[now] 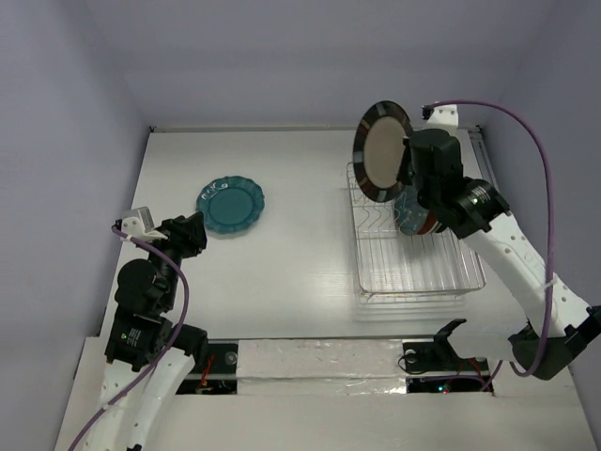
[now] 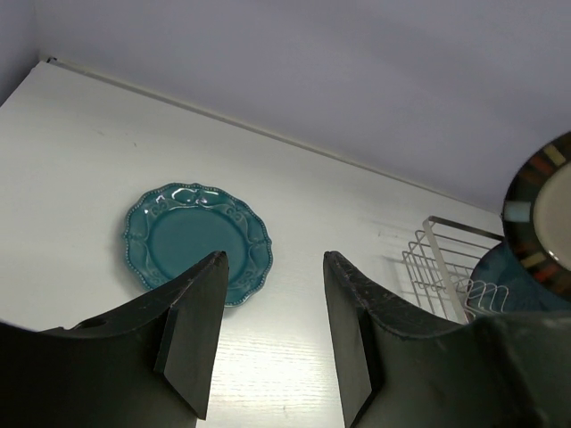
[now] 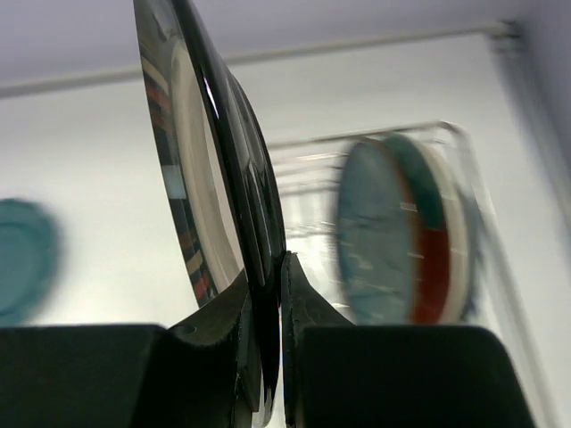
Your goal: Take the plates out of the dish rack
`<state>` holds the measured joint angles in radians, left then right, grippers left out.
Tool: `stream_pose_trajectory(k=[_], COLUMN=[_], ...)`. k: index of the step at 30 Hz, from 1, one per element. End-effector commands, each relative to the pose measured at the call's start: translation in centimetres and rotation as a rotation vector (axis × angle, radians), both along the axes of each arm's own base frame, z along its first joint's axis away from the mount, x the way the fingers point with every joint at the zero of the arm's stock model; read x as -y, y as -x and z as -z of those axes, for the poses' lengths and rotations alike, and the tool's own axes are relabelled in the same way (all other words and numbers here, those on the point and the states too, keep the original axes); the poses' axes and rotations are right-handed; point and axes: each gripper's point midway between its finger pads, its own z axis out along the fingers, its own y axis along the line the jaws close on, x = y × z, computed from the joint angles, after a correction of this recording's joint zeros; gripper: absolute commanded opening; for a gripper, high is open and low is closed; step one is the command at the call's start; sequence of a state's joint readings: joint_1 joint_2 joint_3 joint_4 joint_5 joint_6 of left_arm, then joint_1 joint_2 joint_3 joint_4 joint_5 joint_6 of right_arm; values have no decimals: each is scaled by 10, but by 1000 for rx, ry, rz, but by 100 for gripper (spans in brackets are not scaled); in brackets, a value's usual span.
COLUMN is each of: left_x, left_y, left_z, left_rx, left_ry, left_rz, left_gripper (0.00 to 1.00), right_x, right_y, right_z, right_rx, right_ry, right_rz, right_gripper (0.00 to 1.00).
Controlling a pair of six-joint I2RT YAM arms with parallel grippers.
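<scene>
My right gripper [image 1: 409,162] is shut on the rim of the cream plate with the dark banded rim [image 1: 380,150] and holds it on edge above the far end of the dish rack [image 1: 413,268]. In the right wrist view the plate [image 3: 210,160] stands pinched between my fingers [image 3: 308,312]. Several plates [image 1: 411,214] stand upright in the rack, a blue-teal one and a red one [image 3: 401,232]. A teal plate [image 1: 230,206] lies flat on the table. My left gripper [image 1: 192,232] is open and empty just near of the teal plate [image 2: 196,241].
White walls close in the table on three sides. The rack's near part holds bare wire prongs. The rack's corner [image 2: 446,259] shows at the right of the left wrist view. A purple cable [image 1: 526,141] loops over the right arm.
</scene>
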<state>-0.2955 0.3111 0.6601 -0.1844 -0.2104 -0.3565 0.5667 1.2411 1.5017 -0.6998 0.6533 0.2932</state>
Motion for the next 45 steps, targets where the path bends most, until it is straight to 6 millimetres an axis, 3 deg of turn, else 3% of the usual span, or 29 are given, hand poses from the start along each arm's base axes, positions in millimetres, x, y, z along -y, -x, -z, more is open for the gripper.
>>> stream_pose_trajectory(k=[1,3,4,5,6,7,8,9,11,12,13,15,17,19,20,21,23,26,31,40,45], left_x=[2,2,2,2,2,2,2,2,2,3,3,3,2,3,3,2,2,2,2,1,1], left_y=[-1,-1,-1,0,0,0,0,0,0,-1,-1,-1,-1,-1,-1,-1,0,1,1,3,3], left_z=[-5,-5,-5,-5,-4,-4,-4,-4,-5,-4,-3,-4,-5,-4,-4,-4,-5,-5,-7,-8,-8], left_rx=[35,32,32,32,30,30,30,27,30,27,26,27,30,27,29,29,32,35,41,45,48], left_ry=[10,9,9,11,10,10,10,11,12,9,9,8,10,9,10,8,11,11,13,18,17], left_rz=[10,10,10,10,10,10,10,10,10,10,10,10,10,10,10,10,10,10,10,10,10], left_gripper=[44,44,44,44,44,44,44,44,44,44,44,44,44,44,44,44,44,44,44,44,44], right_x=[-73,-128,-152,-182,-199,-222,-234,-257,-286,-300,-320,-353,-369,-384,-395,-404,-412,-423,-431,-434,-431], right_y=[-22,-32,-36,-43,-45,-44,-50,-61,-65,-66,-76,-81,-85,-87,-88,-83,-90,-86,-83,-82,-80], right_z=[-62,-52,-60,-46,-43,-61,-58,-34,-41,-35,-12,14,29,30,51,49,75,90,131,171,182], right_rx=[250,223,259,204,188,205,198,140,122,95,59,-37,-67,-78,-118,-127,-175,-222,-301,-374,-393], right_ry=[-341,-498,-581,-667,-714,-808,-835,-848,-928,-952,-970,-1052,-1057,-1088,-1099,-1108,-1098,-1122,-1125,-1097,-1068], right_rz=[-153,-312,-384,-457,-489,-560,-564,-581,-634,-647,-651,-690,-693,-703,-696,-720,-697,-693,-656,-631,-618], right_gripper=[0,0,0,0,0,0,0,0,0,0,0,0,0,0,0,0,0,0,0,13,27])
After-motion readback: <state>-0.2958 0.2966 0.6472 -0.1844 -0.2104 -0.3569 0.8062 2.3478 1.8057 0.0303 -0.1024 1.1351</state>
